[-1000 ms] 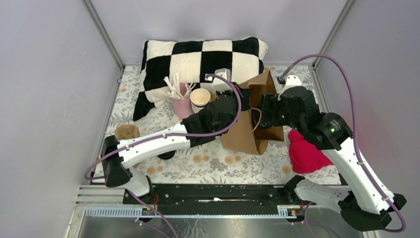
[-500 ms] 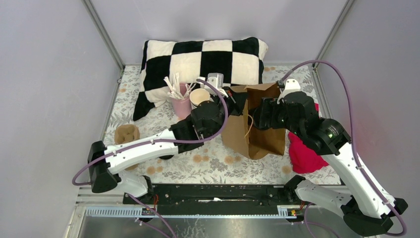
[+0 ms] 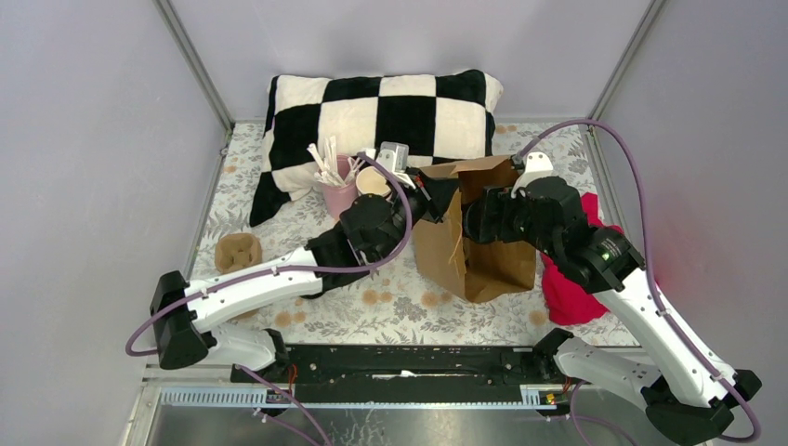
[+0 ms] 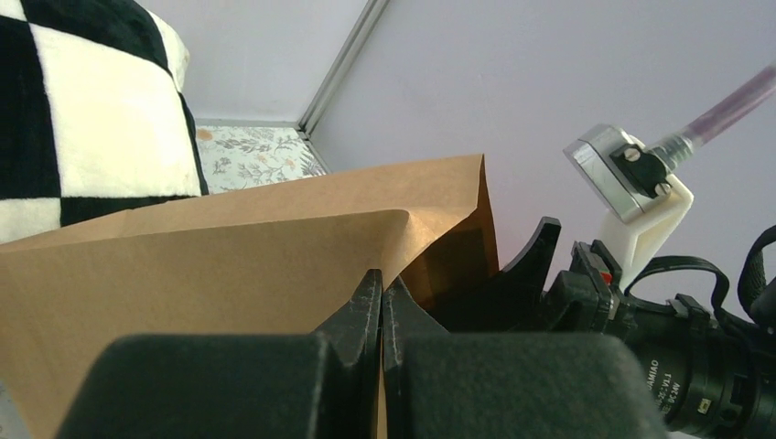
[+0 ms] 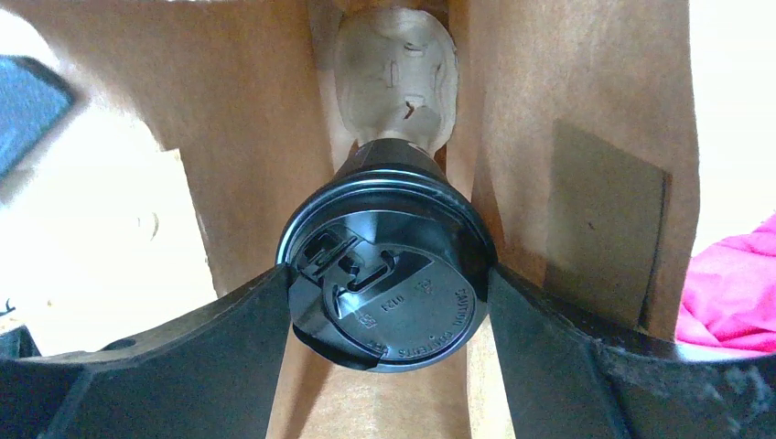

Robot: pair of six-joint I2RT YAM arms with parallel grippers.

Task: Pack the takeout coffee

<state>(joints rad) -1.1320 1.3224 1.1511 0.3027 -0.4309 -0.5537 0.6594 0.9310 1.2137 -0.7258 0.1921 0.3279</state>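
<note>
two arms lean in over a flower-printed table [image 3: 400,302], and we go from the biggest thing down: a black-and-white checked pillow [image 3: 372,107] lies across the far side

at the middle stands a brown paper bag [image 3: 437,255], its mouth open toward the right arm. a bright pink cloth [image 3: 569,283] is bunched just right of the bag, partly under that arm

left of the bag we see a pink cup [image 3: 339,197] full of pale sticks, and just beside it a stack of cups [image 3: 374,181] with cream insides. a brown pulp carrier [image 3: 238,251] lies well apart, toward the left edge

the takeout coffee [image 5: 384,274] sits inside the bag, its lid facing the right wrist camera. its base points at a pale pulp tray [image 5: 395,64] at the bag's far end; we cannot tell whether they touch. the right gripper [image 5: 389,306] clasps the coffee, one finger pressed on each side of the lid rim

the left gripper [image 4: 381,315] is pinched tight on the bag's left rim, with paper caught between its tips
</note>
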